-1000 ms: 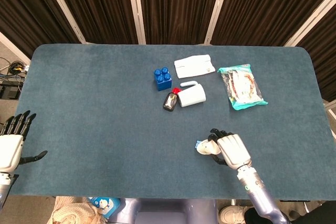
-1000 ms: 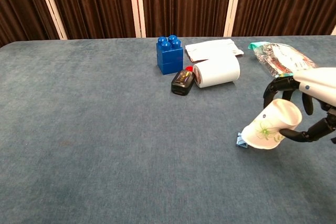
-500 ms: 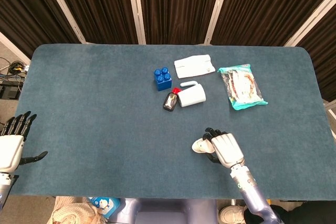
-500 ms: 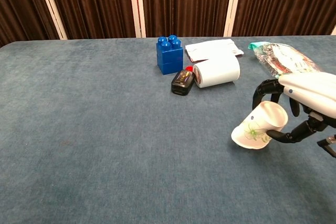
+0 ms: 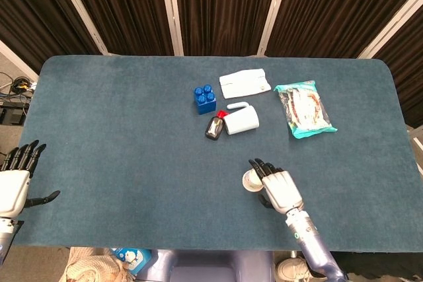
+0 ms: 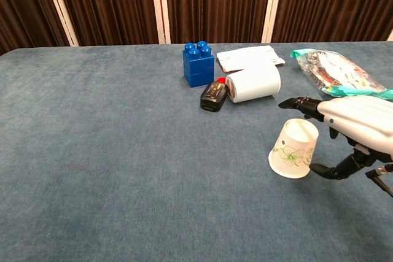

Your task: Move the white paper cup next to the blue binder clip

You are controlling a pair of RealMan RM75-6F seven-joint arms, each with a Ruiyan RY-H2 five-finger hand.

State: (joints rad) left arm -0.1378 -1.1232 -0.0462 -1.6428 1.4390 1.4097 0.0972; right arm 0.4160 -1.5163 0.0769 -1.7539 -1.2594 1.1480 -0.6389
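Observation:
The white paper cup (image 6: 293,148) with a green print stands upside down on the blue tabletop (image 6: 123,151); in the head view the cup (image 5: 251,179) shows near the front, right of centre. My right hand (image 6: 350,128) is just right of it with its fingers (image 6: 299,103) spread past the cup's top and the thumb low by its rim, not closed around it. In the head view the right hand (image 5: 279,188) lies beside the cup. No blue binder clip shows in either view. My left hand (image 5: 14,186) hangs open off the table's left front corner.
Behind the cup lie a blue toy block (image 6: 198,63), a small black bottle with a red cap (image 6: 214,96), a white mug on its side (image 6: 254,84) and a flat white packet (image 6: 249,57). A teal snack bag (image 6: 334,70) lies at the back right.
The right hand carried the tilted cup left and set it mouth-down, then spread its fingers off it. The blue clip seen by the cup's rim a second ago is now hidden.

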